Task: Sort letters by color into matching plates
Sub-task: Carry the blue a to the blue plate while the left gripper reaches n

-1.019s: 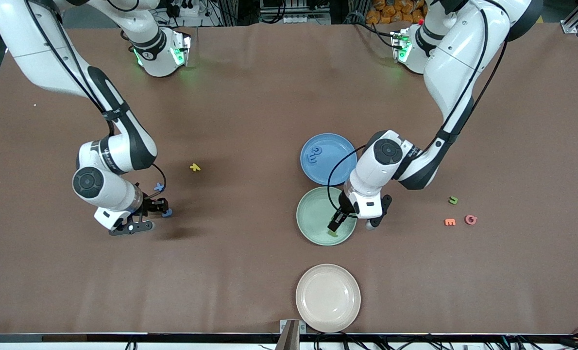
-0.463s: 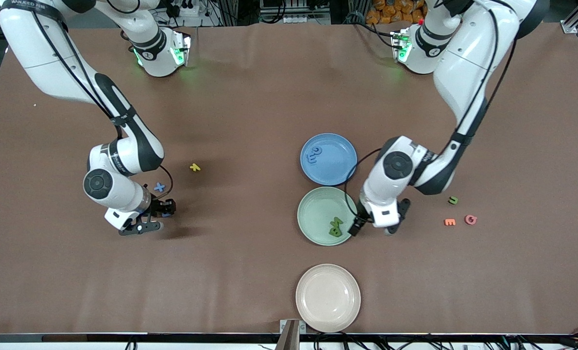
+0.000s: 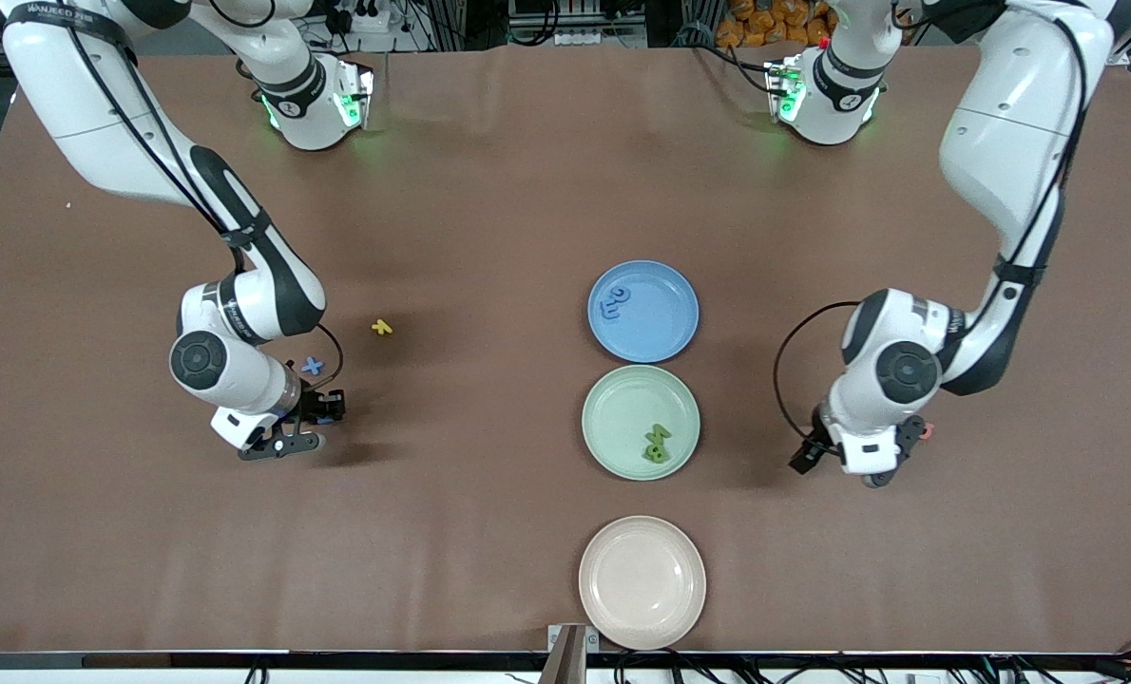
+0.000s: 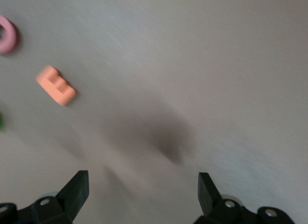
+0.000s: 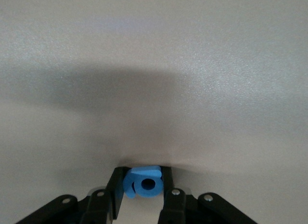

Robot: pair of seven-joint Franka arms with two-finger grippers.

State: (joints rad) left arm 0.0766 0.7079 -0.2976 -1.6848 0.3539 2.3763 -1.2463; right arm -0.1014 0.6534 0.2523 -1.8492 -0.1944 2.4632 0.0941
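My right gripper [image 3: 326, 408] is down at the table toward the right arm's end, shut on a blue letter [image 5: 144, 183] that sits between its fingers [image 5: 166, 178]. A second blue letter [image 3: 312, 365], an X, lies beside it, a little farther from the front camera. The blue plate [image 3: 665, 332] holds blue letters [image 3: 615, 302]. The mint green plate [image 3: 613, 413] holds green letters [image 3: 658, 444]. My left gripper [image 3: 827, 459] [image 4: 143, 185] hangs open and empty over bare table toward the left arm's end. A sliver of a green letter [image 4: 1, 122] shows at the left wrist view's edge.
An orange E [image 4: 57, 85] and a pink G [image 4: 6, 35] lie on the table near my left gripper. A yellow letter [image 3: 382, 327] lies beside the blue X. A cream plate [image 3: 642, 581] stands nearest the front camera.
My left gripper opened, left a green letter in the green plate and swung toward the left arm's end of the table. My right gripper closed on the blue letter.
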